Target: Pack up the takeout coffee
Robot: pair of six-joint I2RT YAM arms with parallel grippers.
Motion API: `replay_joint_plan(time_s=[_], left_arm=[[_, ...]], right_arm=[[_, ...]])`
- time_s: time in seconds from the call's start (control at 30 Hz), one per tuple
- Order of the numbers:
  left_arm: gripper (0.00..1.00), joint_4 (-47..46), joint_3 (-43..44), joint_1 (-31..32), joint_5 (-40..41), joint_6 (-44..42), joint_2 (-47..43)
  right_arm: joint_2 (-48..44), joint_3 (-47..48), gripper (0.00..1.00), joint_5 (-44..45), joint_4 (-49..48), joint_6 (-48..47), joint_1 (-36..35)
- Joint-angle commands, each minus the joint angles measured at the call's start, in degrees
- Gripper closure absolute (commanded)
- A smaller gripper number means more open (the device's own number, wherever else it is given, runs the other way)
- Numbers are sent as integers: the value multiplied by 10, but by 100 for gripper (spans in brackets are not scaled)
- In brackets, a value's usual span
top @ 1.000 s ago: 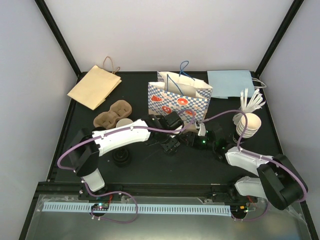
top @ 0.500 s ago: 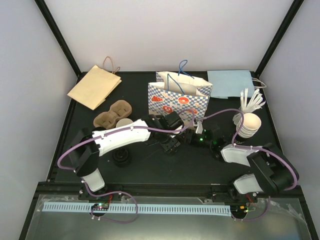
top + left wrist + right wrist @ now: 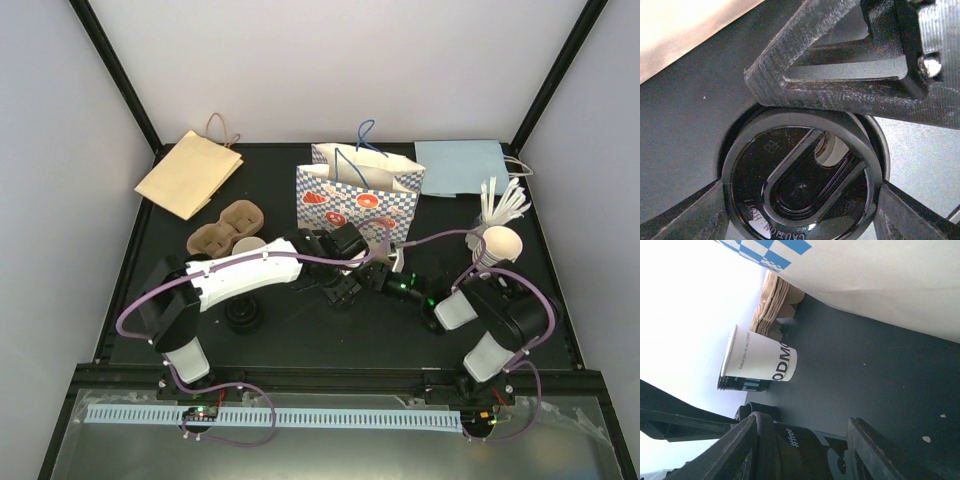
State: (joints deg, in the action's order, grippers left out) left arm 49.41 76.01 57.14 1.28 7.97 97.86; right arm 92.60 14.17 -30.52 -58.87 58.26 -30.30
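A black takeout coffee cup (image 3: 345,291) stands upright on the table in front of the checked paper bag (image 3: 358,198). Its black lid (image 3: 800,185) fills the left wrist view, seated on the cup. My left gripper (image 3: 343,284) (image 3: 801,206) comes down from above, and both fingers touch the lid's rim. My right gripper (image 3: 379,280) (image 3: 801,429) reaches in from the right, its fingers standing either side of the cup's body (image 3: 807,452) with a thin gap at one finger. One right finger (image 3: 840,75) crosses just above the lid.
A white cup (image 3: 250,246) (image 3: 760,360) stands by a brown pulp carrier (image 3: 225,228) (image 3: 775,305). A stack of black lids (image 3: 243,315) sits near the left arm. White cups (image 3: 497,245) and stirrers (image 3: 503,203) stand far right. Flat brown (image 3: 190,172) and blue (image 3: 460,165) bags lie behind.
My right arm has swung left, bringing its gripper up to the cup, and its fingers have narrowed a little. The left gripper and the cup have stayed put.
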Motion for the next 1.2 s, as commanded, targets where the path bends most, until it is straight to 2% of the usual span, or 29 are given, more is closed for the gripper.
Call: replay_joint_plan(time_s=[0.0, 0.2, 0.33, 0.43, 0.6, 0.7, 0.8, 1.17], left_arm=[[37, 36, -33, 18, -58, -7, 59], [38, 33, -33, 18, -66, -7, 60], [38, 36, -32, 18, -65, -6, 60], [38, 40, -29, 18, -60, -6, 58], [38, 51, -25, 18, -55, -10, 52], [38, 53, -28, 18, -63, -19, 42], [38, 55, -30, 20, -65, -22, 34], [38, 57, -30, 41, -59, -34, 40]], right_arm=[[105, -68, 51, 6, 60, 2, -23], [150, -87, 54, 4, 21, 8, -26], [119, -87, 55, -8, 27, 8, -26], [49, -72, 54, -5, 91, -1, -26], [-90, -18, 53, 18, 258, -48, -19], [-140, 22, 53, 14, 333, -79, -11], [-141, 46, 53, -14, 350, -88, -7], [-48, 80, 53, -100, 276, -75, -4]])
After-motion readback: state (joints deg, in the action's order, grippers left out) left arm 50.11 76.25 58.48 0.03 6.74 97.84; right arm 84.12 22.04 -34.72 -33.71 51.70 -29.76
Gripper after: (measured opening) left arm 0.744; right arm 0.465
